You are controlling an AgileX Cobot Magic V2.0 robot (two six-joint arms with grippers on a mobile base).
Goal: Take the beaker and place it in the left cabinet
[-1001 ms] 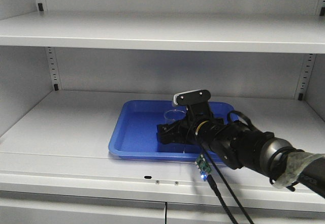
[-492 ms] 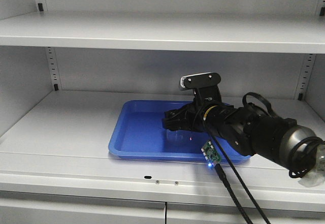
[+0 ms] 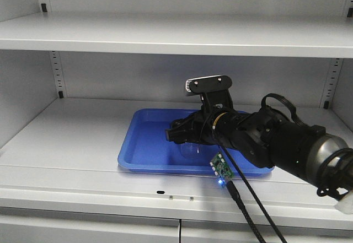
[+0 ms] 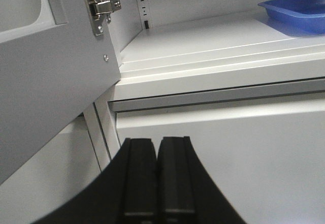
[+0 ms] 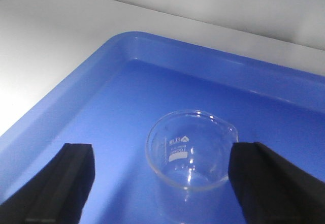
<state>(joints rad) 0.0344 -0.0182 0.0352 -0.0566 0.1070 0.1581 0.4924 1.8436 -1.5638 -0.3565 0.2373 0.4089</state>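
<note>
The beaker (image 5: 190,150), small clear glass with white print, stands upright in a blue tray (image 5: 101,97) on the left cabinet's lower shelf (image 3: 66,133). My right gripper (image 5: 162,155) is open, its black fingers (image 5: 76,178) wide on either side of the rim. The beaker sits nearer the right one and nothing grips it. From the front, the right gripper (image 3: 179,135) hangs just over the beaker (image 3: 190,151). My left gripper (image 4: 157,148) is shut and empty, low in front of the cabinet's lower panel.
An upper shelf (image 3: 165,33) runs close above the right arm, with slotted rails (image 3: 55,72) at the back corners. An open grey door (image 4: 51,71) with a metal hinge (image 4: 101,8) stands left of the left gripper. A cable and small lit circuit board (image 3: 222,171) dangle over the tray's front rim.
The right arm has risen, swung right, then back left. The beaker, earlier seen just behind the gripper, now shows beneath it.
</note>
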